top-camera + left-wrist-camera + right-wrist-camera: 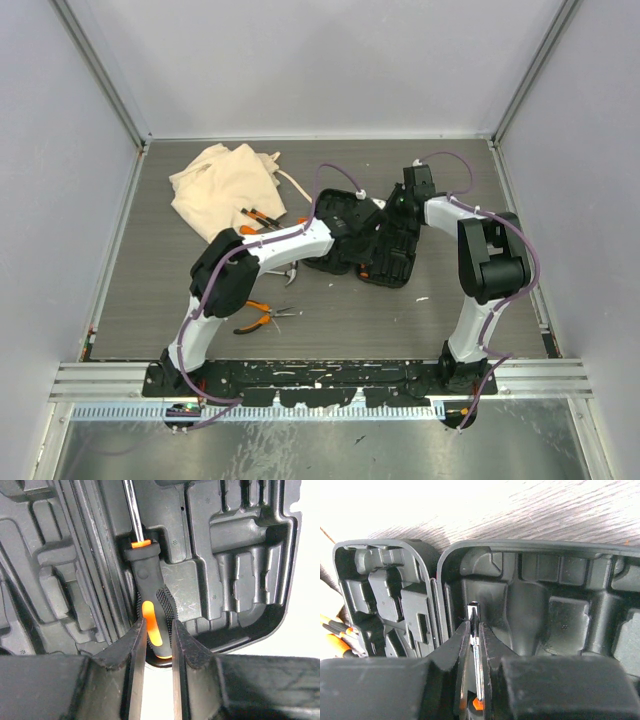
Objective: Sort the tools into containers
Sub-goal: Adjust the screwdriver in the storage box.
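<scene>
Orange-and-black-handled screwdriver (149, 580) rests in the open black tool case (240, 545) on the grey surface (450, 320), its handle pinched between the narrowly set left fingers (136, 650) while the right fingers (461, 645) clamp its steel shaft.

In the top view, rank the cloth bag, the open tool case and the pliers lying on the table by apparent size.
1. cloth bag and tool case: about alike; the arms cover part of the case, so no ranking between them.
2. pliers: clearly smallest.
</scene>
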Motion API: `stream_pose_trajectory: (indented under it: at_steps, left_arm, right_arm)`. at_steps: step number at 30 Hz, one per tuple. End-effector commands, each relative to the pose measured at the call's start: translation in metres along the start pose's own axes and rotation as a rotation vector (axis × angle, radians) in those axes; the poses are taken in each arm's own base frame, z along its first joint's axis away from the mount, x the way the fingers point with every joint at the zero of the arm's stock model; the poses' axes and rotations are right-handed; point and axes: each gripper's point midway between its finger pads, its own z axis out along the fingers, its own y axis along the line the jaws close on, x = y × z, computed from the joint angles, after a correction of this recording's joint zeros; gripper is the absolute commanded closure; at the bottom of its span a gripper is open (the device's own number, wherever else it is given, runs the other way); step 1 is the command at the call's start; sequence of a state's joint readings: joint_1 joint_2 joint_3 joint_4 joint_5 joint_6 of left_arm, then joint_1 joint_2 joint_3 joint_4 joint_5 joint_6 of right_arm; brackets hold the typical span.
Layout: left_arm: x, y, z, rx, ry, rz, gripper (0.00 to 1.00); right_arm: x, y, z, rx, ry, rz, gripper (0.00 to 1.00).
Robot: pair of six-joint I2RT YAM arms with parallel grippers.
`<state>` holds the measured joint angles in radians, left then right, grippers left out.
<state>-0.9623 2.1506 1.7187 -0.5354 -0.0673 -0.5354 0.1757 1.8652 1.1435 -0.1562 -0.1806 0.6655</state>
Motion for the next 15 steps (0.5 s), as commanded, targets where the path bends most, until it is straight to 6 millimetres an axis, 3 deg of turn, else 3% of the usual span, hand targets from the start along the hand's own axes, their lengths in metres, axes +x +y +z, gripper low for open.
stream_pose_trajectory:
  at_steps: [1,9,15]
  left_arm:
    - [0.018,0.012,-0.003,-0.044,0.052,0.015,0.77]
    - [0.026,0.017,-0.005,-0.052,0.057,0.005,0.78]
    - [0.043,0.026,-0.005,-0.07,0.087,-0.009,0.79]
  right_arm:
    - [-0.004,-0.012,0.012,0.063,-0.026,-0.025,0.85]
    - [0.011,-0.034,0.019,0.123,0.003,-0.026,0.87]
    - [0.021,-0.044,0.021,0.148,0.019,-0.026,0.88]
